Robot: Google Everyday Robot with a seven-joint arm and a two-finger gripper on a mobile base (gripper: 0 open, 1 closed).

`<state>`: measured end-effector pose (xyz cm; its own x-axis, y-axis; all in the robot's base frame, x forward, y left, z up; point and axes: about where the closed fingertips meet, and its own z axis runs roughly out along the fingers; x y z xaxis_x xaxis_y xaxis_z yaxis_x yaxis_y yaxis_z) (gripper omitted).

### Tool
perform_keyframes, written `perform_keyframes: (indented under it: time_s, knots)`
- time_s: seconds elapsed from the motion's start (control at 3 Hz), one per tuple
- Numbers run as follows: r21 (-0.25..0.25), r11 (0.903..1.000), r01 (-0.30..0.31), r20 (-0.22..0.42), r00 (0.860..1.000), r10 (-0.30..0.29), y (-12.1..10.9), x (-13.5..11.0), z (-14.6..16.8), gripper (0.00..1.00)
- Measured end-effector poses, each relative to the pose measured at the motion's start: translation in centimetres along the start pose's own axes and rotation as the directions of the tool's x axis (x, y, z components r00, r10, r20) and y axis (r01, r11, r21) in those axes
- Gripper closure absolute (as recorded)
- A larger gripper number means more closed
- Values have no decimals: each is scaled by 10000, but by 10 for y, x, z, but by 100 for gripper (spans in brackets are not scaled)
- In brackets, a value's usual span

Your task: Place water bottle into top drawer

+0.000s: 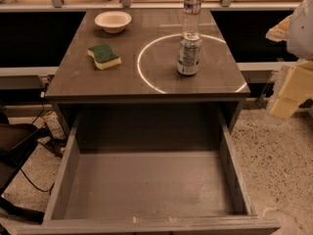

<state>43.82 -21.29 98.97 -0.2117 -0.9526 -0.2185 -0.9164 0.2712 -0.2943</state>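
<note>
The water bottle, clear with a white cap and a pale label, stands upright at the back right of the grey tabletop. A silver-green drinks can stands just in front of it. The top drawer is pulled wide open below the tabletop's front edge, and its flat bottom is bare. My gripper is at the right edge of the view. It is off the table's right side, level with the tabletop's front edge, well away from the bottle and holding nothing that I can see.
A green and yellow sponge lies on the left of the tabletop. A white bowl sits at the back left. A bright ring of light marks the tabletop. Dark gear and cables lie on the floor to the left.
</note>
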Motion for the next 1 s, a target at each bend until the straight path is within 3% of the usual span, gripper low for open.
perform_keyframes:
  time_s: [0.33, 0.67, 1.0]
  knots:
    - [3, 10000, 0, 2, 10000, 0, 0, 0, 0, 0]
    - [473, 9984, -317, 515, 9982, 293, -29, -3, 3, 0]
    - [1371, 9861, -937, 1901, 9795, 666, -69, -3, 0, 0]
